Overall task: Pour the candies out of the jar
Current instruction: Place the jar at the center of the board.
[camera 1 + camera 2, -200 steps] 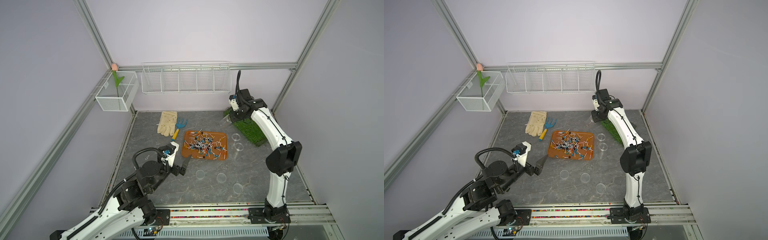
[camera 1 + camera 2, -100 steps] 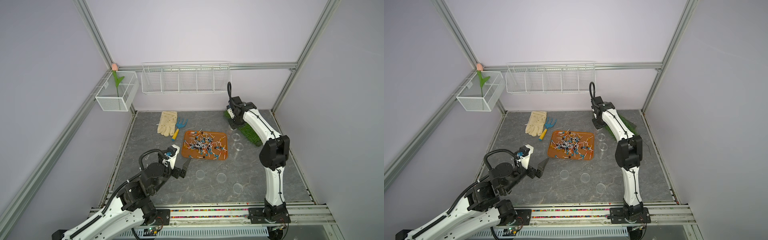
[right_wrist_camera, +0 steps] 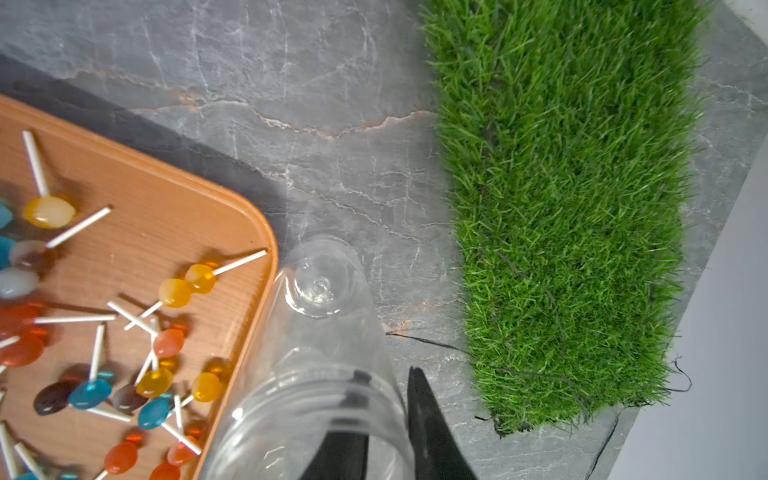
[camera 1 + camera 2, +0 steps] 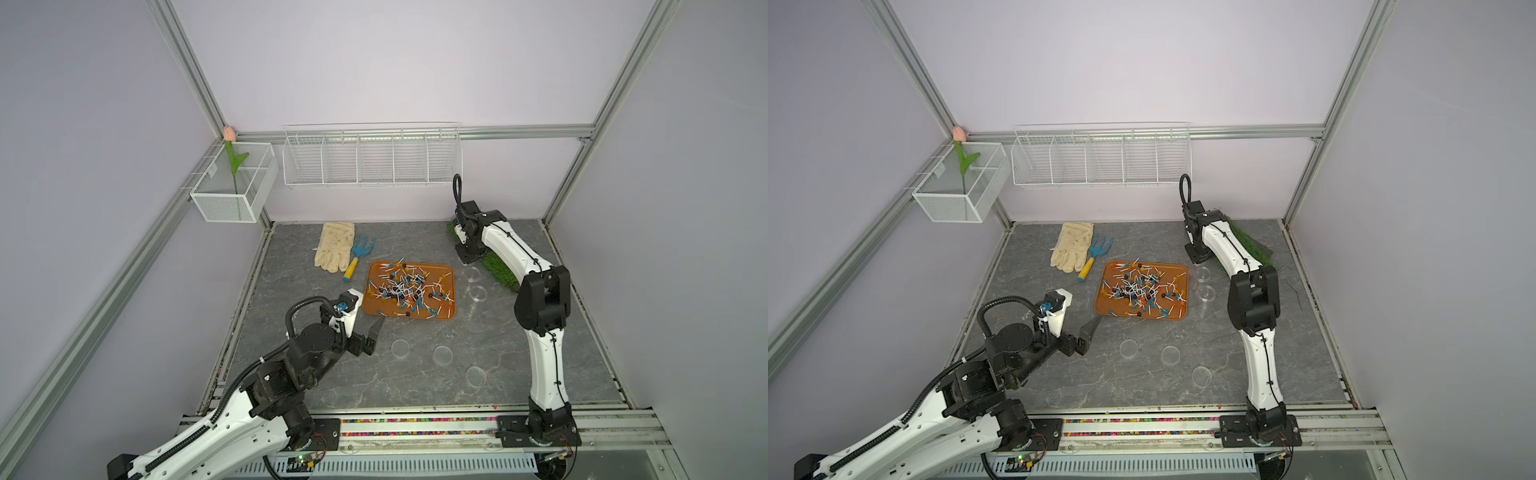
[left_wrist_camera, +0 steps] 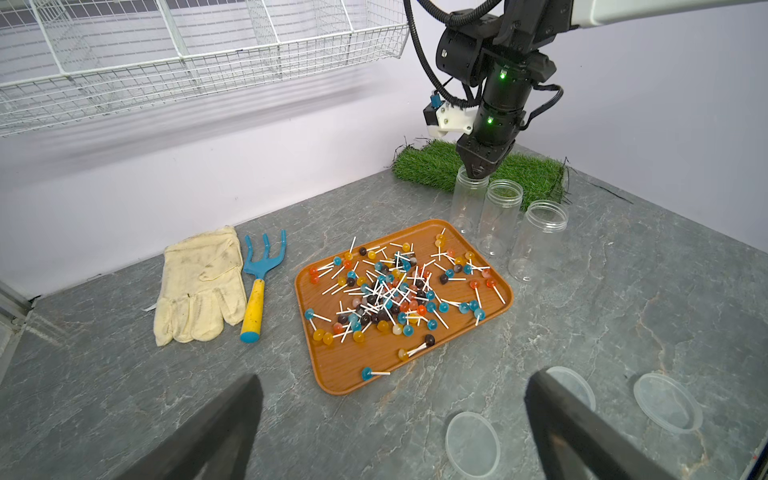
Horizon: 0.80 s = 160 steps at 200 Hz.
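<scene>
Lowered since a moment ago, the right gripper (image 3: 386, 372) stands the empty jar (image 3: 320, 353) upright between orange tray (image 3: 166, 187) and grass mat (image 3: 561, 208), fingers slightly parted astride its rim, while the candies (image 4: 405, 286) lie scattered on that tray and the left gripper (image 5: 392, 380) hangs wide open nearby.

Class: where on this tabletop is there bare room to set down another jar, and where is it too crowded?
Free: the back strip behind the tray, between the rake and the grass mat; the front strip between the three lids and the rail. Crowded: between tray and mat, where three jars stand, the right gripper at one.
</scene>
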{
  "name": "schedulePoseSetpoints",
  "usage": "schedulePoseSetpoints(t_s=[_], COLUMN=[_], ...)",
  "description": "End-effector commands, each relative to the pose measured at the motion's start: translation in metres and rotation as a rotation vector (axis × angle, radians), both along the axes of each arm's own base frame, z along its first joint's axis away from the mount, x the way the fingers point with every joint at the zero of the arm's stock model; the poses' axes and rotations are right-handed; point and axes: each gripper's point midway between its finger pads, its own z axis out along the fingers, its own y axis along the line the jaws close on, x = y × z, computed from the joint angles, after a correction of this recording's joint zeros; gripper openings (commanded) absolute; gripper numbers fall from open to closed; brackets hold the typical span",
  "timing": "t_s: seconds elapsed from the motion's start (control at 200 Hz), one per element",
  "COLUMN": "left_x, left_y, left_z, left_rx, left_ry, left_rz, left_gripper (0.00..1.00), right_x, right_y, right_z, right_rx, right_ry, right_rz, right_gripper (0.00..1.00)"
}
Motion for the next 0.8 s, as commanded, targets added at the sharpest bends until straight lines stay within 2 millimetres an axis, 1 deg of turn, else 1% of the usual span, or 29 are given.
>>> schedulePoseSetpoints(t_s=[0.0,0.03,0.09,0.145,0.18,0.27,0.29,0.345,0.385,0.4,0.44,0.465,0.5,0.555,0.565,0.575,0.595,0.605,0.62,0.625,0.65,0.675,0.71,0.735,0.75,0.795], left_x=[0.002,0.003,0.006,0.011,0.015,0.026,0.029,0.036,0.041,0.043,0.048,0.051,0.057,0.068,0.071,0.073,0.078,0.080,0.084,0.085,0.091,0.095,0.102,0.104,0.105,0.111], left_y=[0.001,0.002,0.004,0.011,0.018,0.042,0.050,0.071,0.089,0.096,0.113,0.123,0.137,0.157,0.160,0.165,0.173,0.176,0.182,0.184,0.194,0.205,0.216,0.223,0.226,0.229], left_z=[0.002,0.002,0.004,0.005,0.007,0.012,0.013,0.015,0.016,0.017,0.015,0.014,0.009,-0.003,-0.006,-0.009,-0.017,-0.021,-0.027,-0.029,-0.039,-0.048,-0.068,-0.076,-0.081,-0.093], left_rx=[-0.029,-0.034,-0.046,-0.058,-0.064,-0.062,-0.058,-0.054,-0.067,-0.074,-0.081,-0.081,-0.076,-0.064,-0.063,-0.064,-0.064,-0.064,-0.069,-0.071,-0.074,-0.083,-0.068,-0.069,-0.064,-0.037], left_ry=[-0.018,-0.023,-0.038,-0.054,-0.070,-0.130,-0.149,-0.204,-0.238,-0.252,-0.284,-0.300,-0.316,-0.309,-0.303,-0.296,-0.277,-0.266,-0.248,-0.242,-0.208,-0.179,-0.121,-0.099,-0.089,-0.077], left_rz=[0.021,0.027,0.050,0.102,0.146,0.295,0.344,0.462,0.554,0.592,0.677,0.722,0.773,0.842,0.849,0.865,0.889,0.898,0.918,0.922,0.956,0.988,1.034,1.068,1.082,1.095], left_gripper=[1.00,1.00,1.00,1.00,1.00,1.00,0.99,0.99,1.00,1.00,1.00,1.00,1.00,1.00,1.00,1.00,1.00,1.00,1.00,1.00,1.00,1.00,1.00,1.00,0.99,1.00], right_x=[-0.001,0.000,0.002,0.004,0.006,0.007,0.006,0.003,-0.003,-0.001,-0.007,-0.012,-0.021,-0.038,-0.040,-0.043,-0.050,-0.052,-0.055,-0.058,-0.066,-0.073,-0.082,-0.090,-0.092,-0.102], right_y=[0.002,0.002,0.001,-0.002,-0.004,-0.012,-0.014,-0.021,-0.026,-0.026,-0.031,-0.034,-0.037,-0.043,-0.045,-0.047,-0.049,-0.050,-0.050,-0.052,-0.054,-0.057,-0.064,-0.065,-0.077,-0.093], right_z=[-0.002,0.000,0.010,0.026,0.039,0.081,0.090,0.117,0.136,0.147,0.165,0.173,0.187,0.201,0.199,0.203,0.205,0.202,0.209,0.203,0.203,0.199,0.188,0.178,0.174,0.148], right_rx=[0.028,0.030,0.032,0.038,0.045,0.077,0.083,0.100,0.112,0.126,0.147,0.158,0.184,0.224,0.229,0.239,0.257,0.265,0.287,0.285,0.308,0.327,0.345,0.360,0.358,0.368], right_ry=[0.008,0.002,-0.014,-0.048,-0.081,-0.186,-0.211,-0.289,-0.339,-0.384,-0.449,-0.487,-0.549,-0.643,-0.655,-0.676,-0.706,-0.716,-0.759,-0.748,-0.784,-0.809,-0.836,-0.842,-0.855,-0.843], right_rz=[-0.011,-0.013,-0.019,-0.028,-0.036,-0.065,-0.071,-0.091,-0.104,-0.107,-0.119,-0.126,-0.129,-0.139,-0.142,-0.144,-0.144,-0.144,-0.139,-0.141,-0.137,-0.135,-0.142,-0.140,-0.169,-0.217], right_gripper=[0.29,0.33,0.46,0.56,0.62,0.74,0.80,0.92,1.00,0.98,0.92,0.89,0.89,0.89,0.89,0.89,0.89,0.89,0.89,0.89,0.89,0.89,0.89,0.89,0.89,0.89])
